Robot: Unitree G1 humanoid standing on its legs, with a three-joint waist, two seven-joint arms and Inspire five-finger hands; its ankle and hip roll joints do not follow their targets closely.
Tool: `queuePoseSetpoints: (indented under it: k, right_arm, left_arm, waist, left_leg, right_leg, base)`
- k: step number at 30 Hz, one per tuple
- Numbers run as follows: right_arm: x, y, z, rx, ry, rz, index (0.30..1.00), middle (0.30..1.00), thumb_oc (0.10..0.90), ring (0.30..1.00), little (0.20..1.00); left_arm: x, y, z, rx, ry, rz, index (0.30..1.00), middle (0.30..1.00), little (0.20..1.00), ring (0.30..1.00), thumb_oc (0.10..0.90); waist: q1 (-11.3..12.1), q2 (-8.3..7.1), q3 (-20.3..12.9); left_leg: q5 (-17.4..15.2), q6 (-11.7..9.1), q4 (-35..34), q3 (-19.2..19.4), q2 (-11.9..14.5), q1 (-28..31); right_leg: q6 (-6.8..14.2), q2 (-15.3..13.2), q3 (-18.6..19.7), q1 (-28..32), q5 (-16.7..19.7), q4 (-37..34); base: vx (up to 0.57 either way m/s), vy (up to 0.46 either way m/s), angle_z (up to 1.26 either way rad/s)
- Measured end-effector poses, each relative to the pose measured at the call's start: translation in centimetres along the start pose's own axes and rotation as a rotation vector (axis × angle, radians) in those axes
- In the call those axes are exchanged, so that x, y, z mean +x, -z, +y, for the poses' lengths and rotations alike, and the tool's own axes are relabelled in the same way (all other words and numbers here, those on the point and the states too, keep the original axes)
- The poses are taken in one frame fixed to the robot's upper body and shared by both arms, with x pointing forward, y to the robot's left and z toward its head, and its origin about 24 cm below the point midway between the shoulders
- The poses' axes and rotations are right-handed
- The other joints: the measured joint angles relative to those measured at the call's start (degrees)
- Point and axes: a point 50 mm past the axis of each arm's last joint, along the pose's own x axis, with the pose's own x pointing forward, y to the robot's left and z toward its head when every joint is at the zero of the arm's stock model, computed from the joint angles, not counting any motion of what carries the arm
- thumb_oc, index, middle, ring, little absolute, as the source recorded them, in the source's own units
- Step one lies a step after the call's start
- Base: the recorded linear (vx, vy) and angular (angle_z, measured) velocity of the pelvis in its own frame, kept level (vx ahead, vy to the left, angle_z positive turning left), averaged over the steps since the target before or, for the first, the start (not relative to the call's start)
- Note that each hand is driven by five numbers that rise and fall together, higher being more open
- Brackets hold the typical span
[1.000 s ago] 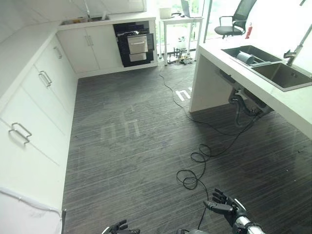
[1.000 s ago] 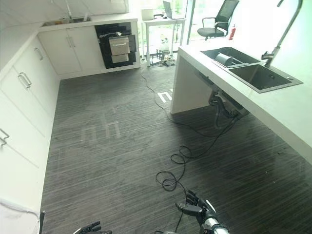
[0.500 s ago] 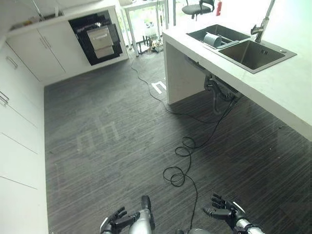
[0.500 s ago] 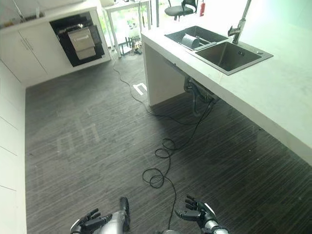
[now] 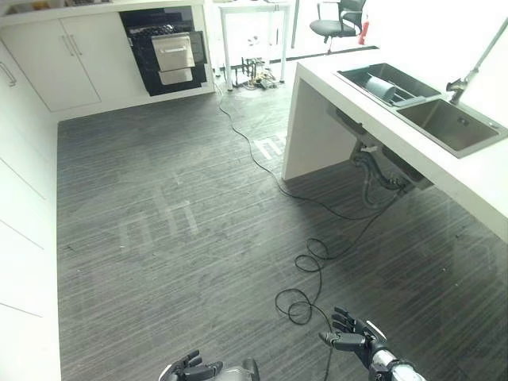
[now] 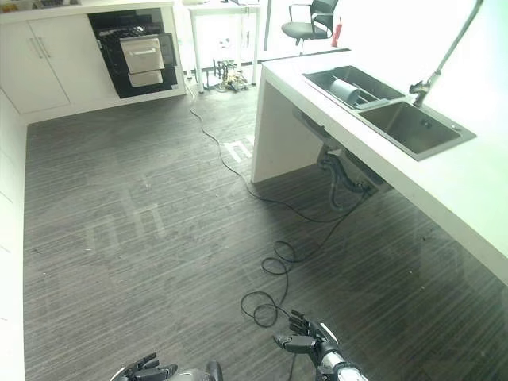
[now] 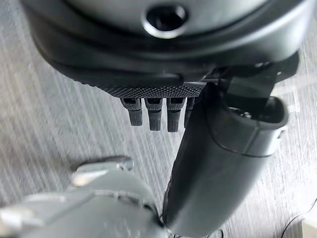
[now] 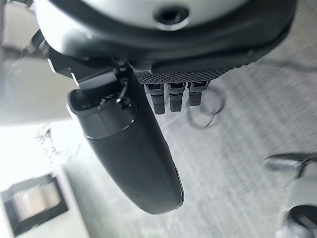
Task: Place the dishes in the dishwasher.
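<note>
I see my left hand [image 5: 193,367] and right hand [image 5: 350,340] hanging empty, fingers relaxed apart, with the dishwasher [image 5: 165,51] far across the floor [image 5: 175,214].

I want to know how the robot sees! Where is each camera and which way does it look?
Left eye view: on the head, looking down at the floor, sink and dishwasher; both hands show.
Right eye view: beside it, same scene.
Left wrist view: on the left arm, along the left hand, open, toward the floor.
Right wrist view: along the right hand, open.
Both wrist views share the floor.
</note>
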Motion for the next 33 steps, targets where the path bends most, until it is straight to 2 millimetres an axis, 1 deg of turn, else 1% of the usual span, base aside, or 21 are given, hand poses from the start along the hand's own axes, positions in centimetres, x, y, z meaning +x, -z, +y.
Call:
queuePoseSetpoints:
  k: [2, 4, 6, 7, 8, 9, 10, 11, 13, 16, 18, 20, 22, 24, 26, 27, 28, 30, 31, 32, 33]
  right_arm:
    - [0.1, -0.4, 0.2, -0.002, -0.007, -0.019, 0.9, 0.9, 0.8, 0.9, 0.9]
    - [0.0, -0.8, 0.4, -0.003, -0.015, -0.035, 0.9, 0.9, 0.8, 0.9, 0.9]
    - [-0.3, -0.4, 0.5, -0.002, -0.015, -0.027, 0.9, 0.9, 0.8, 0.9, 0.9]
    - [-0.5, -0.1, 0.4, 0.0, -0.011, -0.011, 0.9, 0.9, 0.8, 0.9, 0.9]
    - [-0.7, 0.4, 0.4, 0.004, -0.008, 0.007, 0.9, 0.9, 0.8, 0.9, 0.9]
    - [-0.7, 0.6, 0.7, 0.007, -0.021, 0.008, 0.9, 0.9, 0.8, 0.9, 0.9]
    - [-1.1, 1.2, 0.7, 0.009, -0.03, 0.025, 0.9, 0.9, 0.8, 0.9, 0.9]
    - [-1.2, 2.3, 1.1, 0.022, -0.031, 0.077, 0.9, 0.9, 0.8, 0.9, 0.9]
    - [-1.8, 3.1, 1.0, 0.034, -0.032, 0.096, 0.9, 0.9, 0.8, 0.9, 0.9]
    - [-2.1, 3.1, 0.5, 0.056, -0.006, 0.081, 0.9, 0.9, 0.8, 0.9, 0.9]
    - [-1.7, 2.0, 0.4, 0.057, 0.009, 0.034, 0.9, 0.9, 0.8, 0.9, 0.9]
    - [-1.8, 1.1, 0.6, 0.051, 0.023, -0.006, 0.9, 0.9, 0.8, 0.9, 0.9]
    - [-1.9, -0.1, 0.5, 0.033, 0.021, -0.05, 0.9, 0.9, 0.8, 0.9, 0.9]
    - [-1.9, -0.9, -0.2, 0.002, 0.034, -0.064, 0.9, 0.9, 0.8, 0.9, 0.9]
    - [-2.1, -1.3, -0.8, -0.019, 0.049, -0.072, 0.9, 0.9, 0.8, 0.9, 0.9]
    - [-2.6, -1.4, -1.2, -0.048, 0.058, -0.071, 0.9, 0.9, 0.8, 0.9, 0.9]
    - [-2.5, -2.2, -2.0, -0.082, 0.081, -0.073, 0.9, 0.9, 0.8, 0.9, 0.9]
    - [-2.9, -2.7, -1.6, -0.088, 0.075, -0.106, 0.9, 0.9, 0.8, 0.9, 0.9]
    - [-3.0, -3.8, -1.1, -0.104, 0.054, -0.152, 0.9, 0.9, 0.8, 0.9, 0.9]
    - [-3.3, -5.6, -0.7, -0.139, 0.028, -0.224, 0.9, 0.9, 0.8, 0.9, 0.9]
    - [-3.5, -7.1, -0.5, -0.173, 0.007, -0.281, 0.9, 0.9, 0.8, 0.9, 0.9]
  left_arm:
    - [-0.2, 0.7, 0.2, 0.017, -0.011, 0.025, 0.9, 0.9, 0.9, 0.9, 0.8]
    - [-0.2, 0.8, 0.5, 0.043, -0.018, 0.031, 0.9, 0.9, 0.9, 0.9, 0.8]
    - [-0.4, 1.3, 0.3, 0.088, -0.005, 0.046, 0.9, 0.9, 0.9, 0.9, 0.8]
    - [-0.5, 2.0, 0.0, 0.091, 0.005, 0.061, 0.9, 0.9, 0.9, 0.9, 0.8]
    - [-0.7, 2.5, -0.1, 0.094, 0.008, 0.077, 0.9, 0.9, 0.9, 0.9, 0.8]
    - [-0.8, 2.4, 0.7, 0.069, -0.011, 0.07, 0.9, 0.9, 0.9, 0.9, 0.8]
    - [-1.1, 2.1, 2.3, 0.071, -0.052, 0.05, 0.9, 0.9, 0.9, 0.9, 0.8]
    - [-1.4, 1.8, 4.0, 0.085, -0.125, 0.066, 0.9, 0.9, 0.9, 0.9, 0.8]
    - [-1.6, 1.4, 5.0, 0.098, -0.152, 0.066, 0.9, 0.9, 0.9, 0.9, 0.8]
    - [-1.0, 0.4, 4.0, 0.121, -0.128, 0.048, 0.9, 0.9, 0.9, 0.9, 0.8]
    - [-0.6, 0.4, 2.3, 0.103, -0.081, 0.039, 0.9, 0.9, 0.9, 0.9, 0.8]
    - [-0.5, -0.2, 0.8, 0.089, -0.037, -0.016, 0.9, 0.9, 0.9, 0.9, 0.8]
    - [-0.5, -0.6, -0.4, 0.078, 0.002, -0.065, 0.9, 0.9, 0.9, 0.9, 0.8]
    - [-0.5, -0.7, -1.4, 0.077, 0.029, -0.077, 0.9, 0.9, 0.9, 0.9, 0.8]
    - [-0.5, -1.6, -1.6, 0.078, 0.035, -0.113, 0.9, 0.9, 0.9, 0.9, 0.8]
    - [-0.6, -2.2, -1.4, 0.08, 0.031, -0.147, 0.9, 0.9, 0.9, 0.9, 0.8]
    - [-0.6, -2.8, -2.2, 0.062, 0.043, -0.181, 0.9, 0.9, 0.9, 0.9, 0.8]
    - [-1.1, -5.2, -1.7, 0.086, 0.034, -0.292, 0.9, 0.9, 0.9, 0.9, 0.8]
    - [-1.5, -6.3, -1.3, 0.095, 0.021, -0.351, 0.9, 0.9, 0.9, 0.9, 0.8]
    - [-2.0, -7.6, -1.1, 0.092, 0.007, -0.416, 0.9, 0.9, 0.9, 0.9, 0.8]
    - [-2.2, -8.5, -1.0, 0.079, 0.002, -0.458, 0.9, 0.9, 0.9, 0.9, 0.8]
  waist:
    - [-0.46, 1.65, -0.54]
    - [-0.43, 1.68, -0.53]
    - [-0.36, 2.08, -0.55]
    - [-0.28, 2.96, -0.41]
    - [-0.4, 1.63, -0.11]
    - [-1.07, 0.53, 0.36]
    - [-0.6, 1.87, 0.11]
    - [0.35, -0.17, 0.27]
    - [-0.63, -0.79, 0.23]
    - [-1.64, -2.65, 1.78]
    - [-3.26, -2.42, 1.96]
    - [-3.17, -1.93, 2.2]
    - [-3.07, 0.39, 2.21]
    - [-3.03, 3.68, 1.41]
    - [-3.58, 4.5, 0.91]
    - [-3.48, 2.84, -0.09]
    - [-2.76, 4.42, -0.03]
    - [-3.26, 2.41, -0.77]
    - [-3.06, 1.71, -1.1]
    - [-3.24, 1.93, -1.11]
    - [-3.4, 2.45, -1.2]
  left_leg:
    - [-0.03, 0.82, -0.76, -0.79, -0.26, 1.16]
    - [-0.86, 3.26, -0.14, -0.65, -1.73, 1.69]
    - [-2.82, 2.68, -0.5, -0.18, -3.32, 2.56]
    - [-2.65, 0.43, -2.71, 0.12, -3.34, 4.32]
    - [-3.36, -4.47, -2.69, 0.95, -3.2, 5.26]
    - [-7.86, -2.95, 6.77, 1.59, -1.3, 2.02]
    - [-10.86, -1.03, 11.79, -1.2, 3.03, 0.15]
    - [-10.85, 0.72, 11.75, -0.65, 0.64, 1.5]
    - [-10.61, 0.51, 9.59, -0.92, -0.14, 2.61]
    - [-10.34, 2.14, 7.65, -1.68, -3.72, 4.77]
    - [-10.26, 2.02, 6.45, -2.5, -5.41, 7.05]
    - [-11.14, 0.46, 5.26, -1.96, -6.41, 9.29]
    - [-11.6, -0.36, 1.64, -1.03, -6.51, 13.03]
    - [-10.38, -1.66, -3.08, -1.28, -6.29, 17.65]
    - [-8.99, -4.05, -1.25, -1.03, -7.48, 18.31]
    - [-7.76, -6.11, 0.86, -0.5, -10.25, 18.29]
    - [-9.88, -7.39, 5.09, -0.32, -9.17, 17.15]
    - [-13.88, -9.28, 7.04, 0.45, -2.71, 16.72]
    - [-14.18, -10.51, 6.23, 0.23, 0.71, 15.86]
    - [-11.47, -11.25, 3.07, -0.52, 4.47, 15.2]
    - [-11.47, -10.86, 1.93, -1.9, 5.26, 15.42]
  right_leg:
    - [1.06, -0.75, -0.02, -2.06, 2.93, 5.52]
    - [2.13, -4.09, 1.51, -9.99, 6.58, 21.96]
    - [2.14, -6.01, 2.32, -18.28, 7.12, 32.88]
    - [1.91, -5.16, 0.9, -19.61, 6.82, 29.78]
    - [1.58, -5.11, 0.01, -20.46, 6.75, 25.36]
    - [2.82, -6.34, -1.3, -20.67, 6.28, 17.69]
    - [6.29, -5.87, -1.5, -21.53, 6.61, 11.52]
    - [6.8, -6.81, -1.2, -23.06, 7.18, 7.08]
    - [5.47, -5.07, -4.89, -23.08, 9.17, -0.67]
    - [6.2, -4.6, -5.38, -27.35, 14.43, -5.24]
    - [4.65, -5.21, -5.08, -30.72, 15.3, -4.82]
    - [1.88, -5.91, -7.97, -32.16, 15.24, -3.56]
    - [-0.8, -4.13, -9.92, -31.11, 13.82, -1.35]
    - [-3.8, 0.75, -11.47, -27.86, 13.44, 0.86]
    - [-8.45, 4.56, -13.31, -22.91, 10.48, 1.85]
    - [-13.31, 4.81, -12.09, -18.47, 8.9, -1.91]
    - [-14.28, 5.37, -9.89, -17.22, 8.92, -3.28]
    - [-13.5, 5.4, -8.0, -14.38, 8.48, -5.13]
    - [-12.65, 5.39, -7.47, -14.26, 7.62, -4.34]
    - [-11.2, 5.56, -6.98, -15.19, 6.7, -1.79]
    - [-10.0, 5.72, -5.8, -16.34, 5.5, 0.88]
  base:
    - [0.1, 0.3, 0.16]
    - [0.14, 0.241, 0.11]
    - [0.2, 0.096, -0.01]
    - [0.18, -0.045, -0.21]
    - [0.16, -0.074, -0.06]
    - [0.14, -0.125, -0.07]
    - [0.13, -0.11, -0.23]
    - [0.2, -0.173, -0.26]
    - [0.27, -0.173, -0.02]
    - [0.29, -0.176, 0.17]
    - [0.3, -0.197, 0.44]
    - [0.3, -0.226, 0.26]
    - [0.27, -0.206, 0.11]
    - [0.34, -0.294, -0.08]
    - [0.32, -0.301, -0.04]
    - [0.23, -0.228, -0.08]
    - [0.26, -0.288, 0.03]
    - [0.25, -0.323, -0.04]
    - [0.19, -0.281, -0.34]
    - [0.17, -0.268, -0.61]
    - [0.18, -0.281, -0.47]
